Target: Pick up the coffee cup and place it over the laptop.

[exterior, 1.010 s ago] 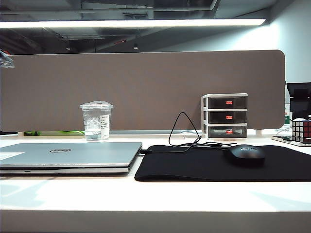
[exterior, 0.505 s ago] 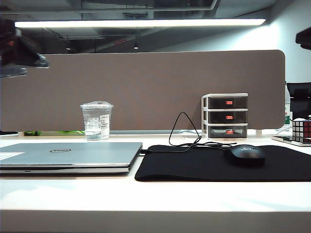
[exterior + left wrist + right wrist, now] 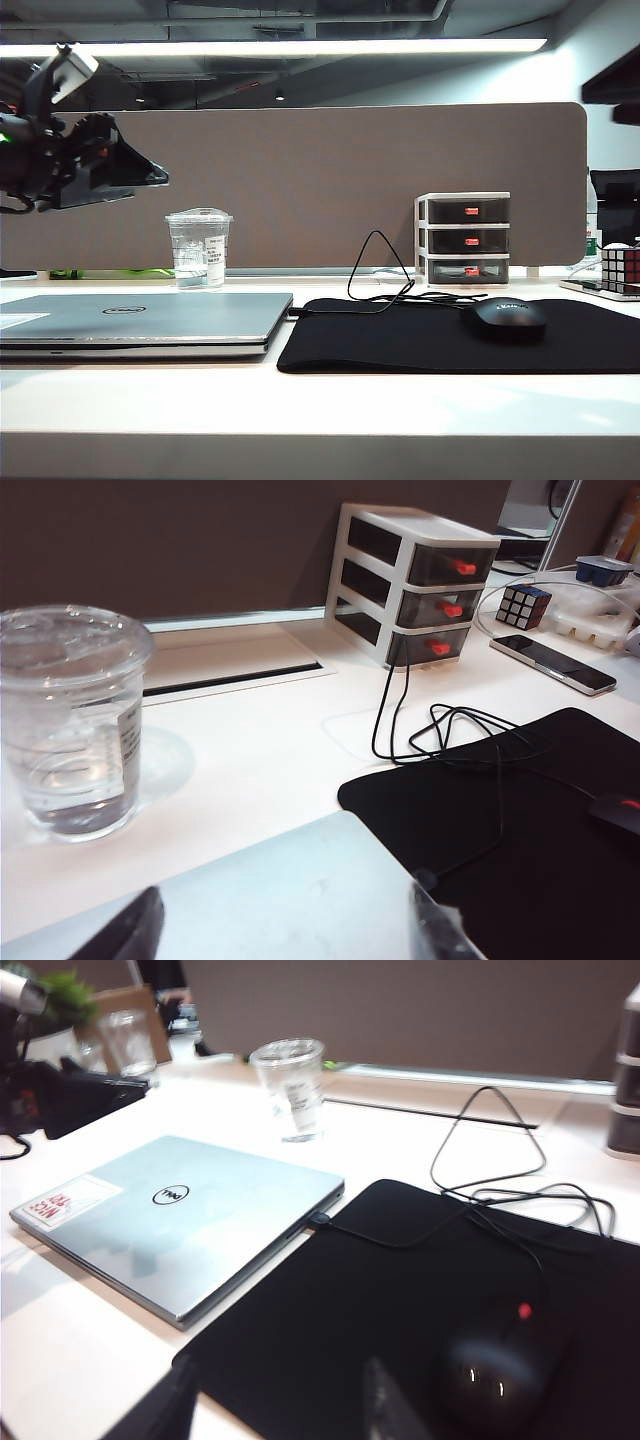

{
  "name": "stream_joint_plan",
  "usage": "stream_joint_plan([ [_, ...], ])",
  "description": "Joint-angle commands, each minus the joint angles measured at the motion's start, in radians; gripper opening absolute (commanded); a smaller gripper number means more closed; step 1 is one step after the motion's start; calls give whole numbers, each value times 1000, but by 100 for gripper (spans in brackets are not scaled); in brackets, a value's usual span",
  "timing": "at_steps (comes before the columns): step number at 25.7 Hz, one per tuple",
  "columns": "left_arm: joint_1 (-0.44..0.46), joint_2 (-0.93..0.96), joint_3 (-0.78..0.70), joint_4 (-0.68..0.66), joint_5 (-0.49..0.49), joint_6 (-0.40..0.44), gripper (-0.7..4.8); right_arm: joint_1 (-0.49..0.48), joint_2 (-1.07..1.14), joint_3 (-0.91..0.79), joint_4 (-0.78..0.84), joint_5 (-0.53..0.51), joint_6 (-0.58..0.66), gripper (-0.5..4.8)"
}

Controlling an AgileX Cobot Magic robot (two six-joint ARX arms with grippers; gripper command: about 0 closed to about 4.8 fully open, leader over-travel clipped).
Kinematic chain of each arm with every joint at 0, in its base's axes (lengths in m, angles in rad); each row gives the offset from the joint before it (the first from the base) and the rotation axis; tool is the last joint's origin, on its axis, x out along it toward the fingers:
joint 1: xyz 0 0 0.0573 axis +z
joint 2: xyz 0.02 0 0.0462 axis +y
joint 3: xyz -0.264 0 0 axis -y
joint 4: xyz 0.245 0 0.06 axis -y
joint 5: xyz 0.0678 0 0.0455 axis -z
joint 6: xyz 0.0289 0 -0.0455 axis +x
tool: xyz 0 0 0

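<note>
Exterior view: your left tool (image 3: 150,178) hangs released above the laptop (image 3: 140,322), cup (image 3: 199,248) just ahead and below on the surface (image 3: 320,410), so it's lined up to grab. Right tool (image 3: 280,1400) is released too, over the mat (image 3: 420,1300). Plenty of room around the cup.

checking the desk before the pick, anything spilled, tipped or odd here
Nothing stands out. The coffee cup stands upright, lid on, behind the closed laptop. Only the mouse cable lies in loose loops.
</note>
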Motion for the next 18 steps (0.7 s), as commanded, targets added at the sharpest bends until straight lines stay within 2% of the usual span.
stream_joint_plan([
  [1, 2, 77, 55, 61, 25, 42, 313, -1, 237, 99, 207, -29, -33, 258],
  [3, 3, 125, 103, 61, 21, 65, 377, 0, 406, 163, 311, -67, -35, 281],
  [5, 4, 171, 149, 61, -19, 66, 474, 1, 536, 211, 389, -97, -34, 285],
  [10, 16, 335, 314, 44, -68, 76, 479, 5, 755, 306, 540, -134, -34, 284],
  [13, 19, 441, 432, 28, -78, 75, 479, 5, 805, 341, 544, -136, -54, 285],
  [18, 20, 592, 651, -99, -106, 76, 479, 5, 828, 354, 548, -133, -86, 284],
])
